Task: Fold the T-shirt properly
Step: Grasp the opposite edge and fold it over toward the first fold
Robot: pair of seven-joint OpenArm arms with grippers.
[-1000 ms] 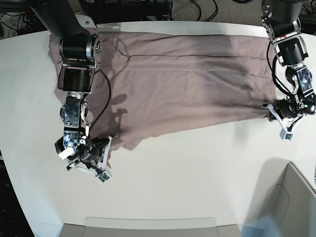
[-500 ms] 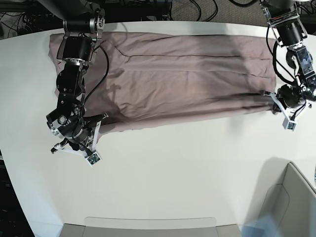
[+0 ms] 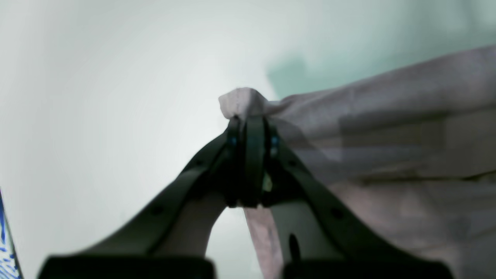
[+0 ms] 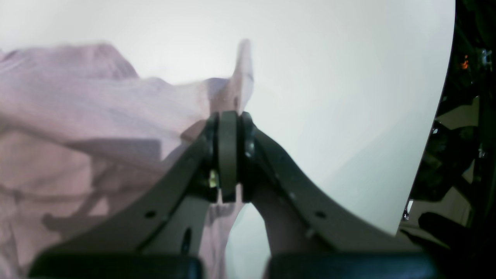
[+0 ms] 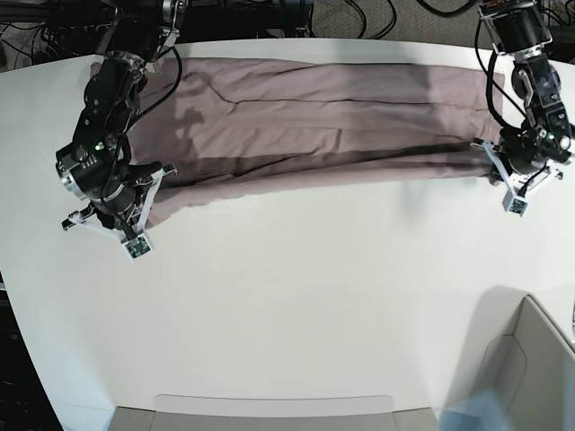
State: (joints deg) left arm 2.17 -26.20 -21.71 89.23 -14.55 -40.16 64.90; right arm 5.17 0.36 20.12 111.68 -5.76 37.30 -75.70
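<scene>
The dusty-pink T-shirt (image 5: 314,117) lies stretched as a long band across the far part of the white table (image 5: 296,296). Its near edge is lifted and doubled back over the rest. My left gripper (image 5: 491,167) is at the band's right end, shut on a bunched corner of the cloth (image 3: 242,102). In the left wrist view the gripper (image 3: 250,120) has its jaws pressed together on that corner. My right gripper (image 5: 164,172) is at the left end, shut on the shirt's other near corner. The right wrist view shows this gripper (image 4: 228,116) pinching the fabric (image 4: 97,112), with a tip of cloth sticking up past it.
A beige open bin (image 5: 530,359) stands at the near right corner. A pale tray edge (image 5: 269,404) runs along the table's near side. Dark cables (image 5: 359,18) lie beyond the far edge. The table's edge (image 4: 445,116) curves close by in the right wrist view.
Both grippers have moved toward the table's far side with the shirt's near edge. The cloth has narrowed from a wide spread into a band.
</scene>
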